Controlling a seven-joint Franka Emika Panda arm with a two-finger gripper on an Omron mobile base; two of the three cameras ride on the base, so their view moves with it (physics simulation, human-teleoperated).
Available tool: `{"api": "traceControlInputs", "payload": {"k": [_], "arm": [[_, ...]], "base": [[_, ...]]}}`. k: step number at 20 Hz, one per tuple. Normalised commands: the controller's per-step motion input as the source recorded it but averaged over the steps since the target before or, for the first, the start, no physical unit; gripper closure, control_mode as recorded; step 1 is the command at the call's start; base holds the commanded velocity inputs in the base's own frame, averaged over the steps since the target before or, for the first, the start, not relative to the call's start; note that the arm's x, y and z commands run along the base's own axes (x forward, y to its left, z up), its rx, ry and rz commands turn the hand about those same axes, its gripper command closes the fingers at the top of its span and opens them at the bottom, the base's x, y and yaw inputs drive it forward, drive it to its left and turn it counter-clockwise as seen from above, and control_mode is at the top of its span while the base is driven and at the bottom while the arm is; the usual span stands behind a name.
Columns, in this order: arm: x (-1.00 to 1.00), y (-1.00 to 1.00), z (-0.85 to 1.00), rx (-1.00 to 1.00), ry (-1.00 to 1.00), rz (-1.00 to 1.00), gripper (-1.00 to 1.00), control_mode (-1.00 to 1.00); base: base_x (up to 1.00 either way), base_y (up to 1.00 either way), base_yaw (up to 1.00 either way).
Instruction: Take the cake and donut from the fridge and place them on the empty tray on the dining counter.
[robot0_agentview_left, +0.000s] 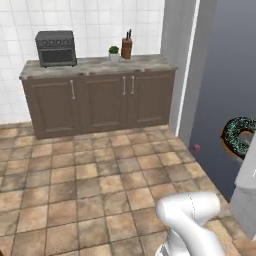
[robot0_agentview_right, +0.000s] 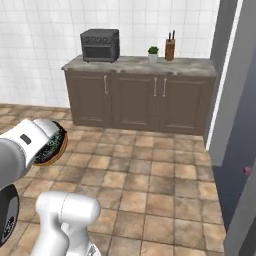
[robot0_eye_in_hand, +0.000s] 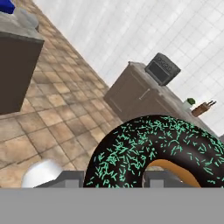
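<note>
**Donut in claw, in transit; cake and tray drop still to do**

Left base view: donut (robot0_agentview_left: 239, 136) carried at the right edge, off the floor, in front of a tall grey-blue panel (robot0_agentview_left: 220, 95), likely the fridge door or side. Open tiled floor (robot0_agentview_left: 95, 185) to the claw's left, all the way to the brown cabinets (robot0_agentview_left: 100, 102). Toaster oven (robot0_agentview_left: 56, 48), small plant (robot0_agentview_left: 114, 51) and knife block (robot0_agentview_left: 126, 48) on that far tabletop, well apart from the claw.

Right base view: donut (robot0_agentview_right: 52, 145) at the left edge, half hidden behind the white wrist. Floor ahead bare. Grey panel edge (robot0_agentview_right: 227, 100) far off to the claw's right; plenty of swing room.

Hand view: claw (robot0_eye_in_hand: 113, 178) half closed, fingers (robot0_eye_in_hand: 70, 178) either side of the donut (robot0_eye_in_hand: 153, 148), gripping its ring. Beyond it, bare floor. Corner of a dark-based tabletop (robot0_eye_in_hand: 19, 30) upper left with something blue (robot0_eye_in_hand: 6, 6) on top; cannot tell whether that is the tray.

Judgement: donut fetched, not yet placed. Cake status unknown. Remaining: carry across, set down in tray, then check the cake.
</note>
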Motion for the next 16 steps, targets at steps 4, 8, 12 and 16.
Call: {"api": "traceControlInputs", "payload": {"k": [4,8,12,16], "arm": [[0.0,0.0,0.0,0.0,0.0,0.0,1.0,1.0],[0.0,0.0,0.0,0.0,0.0,0.0,1.0,1.0],[0.0,0.0,0.0,0.0,0.0,0.0,1.0,1.0],[0.0,0.0,0.0,0.0,0.0,0.0,1.0,1.0]], "base": [[0.0,0.23,0.88],[0.0,0.24,0.85],[0.12,0.26,0.82],[0.2,0.26,0.78]]}}
